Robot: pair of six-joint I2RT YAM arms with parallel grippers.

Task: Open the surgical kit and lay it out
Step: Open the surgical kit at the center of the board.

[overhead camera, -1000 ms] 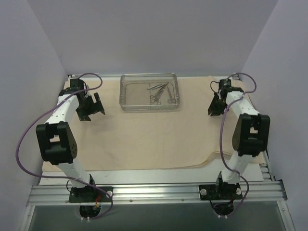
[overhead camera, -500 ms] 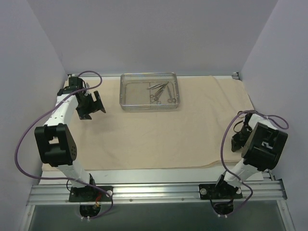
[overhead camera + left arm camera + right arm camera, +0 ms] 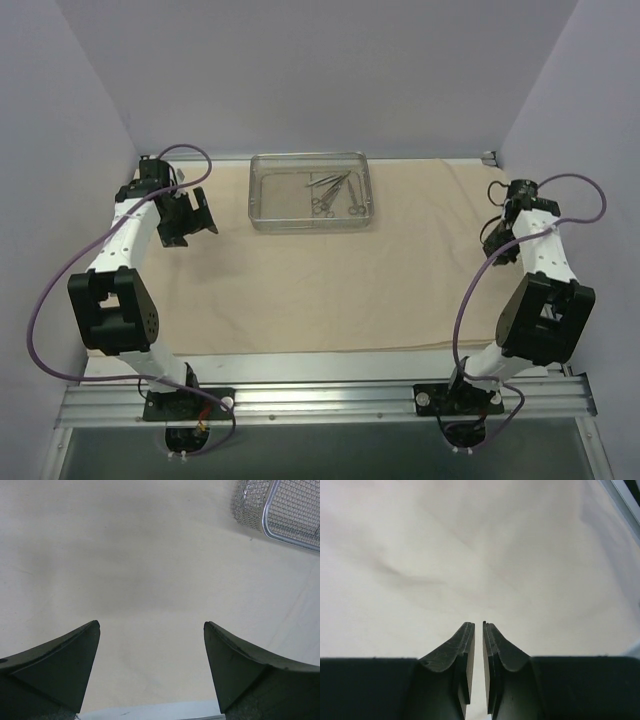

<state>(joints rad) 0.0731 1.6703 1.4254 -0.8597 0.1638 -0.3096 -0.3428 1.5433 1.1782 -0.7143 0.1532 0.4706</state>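
The beige cloth wrap [image 3: 320, 280] lies spread flat as a sheet over the table. The wire-mesh rectangular tray [image 3: 310, 157] stands on it at the back centre, with several slim metal instruments [image 3: 335, 192] lying together in its right half. My left gripper [image 3: 195, 222] is open and empty, well above the cloth left of the tray. In the left wrist view [image 3: 151, 630] the tray's mesh corner [image 3: 295, 515] shows at the top right. My right gripper [image 3: 495, 240] hangs over the cloth's right edge. In the right wrist view [image 3: 478, 625] its jaws are almost together with nothing between them, above bare cloth [image 3: 470, 555].
Lilac walls close in the left, back and right sides. A white table strip [image 3: 300, 365] and a metal rail [image 3: 320, 402] with both arm bases run along the near edge. A table edge strip [image 3: 627, 500] shows at the right wrist view's top right.
My right arm swung from the back right to the front right, then to the middle of the right edge. The fold at the cloth's front right corner now lies flat. The left arm barely moved.
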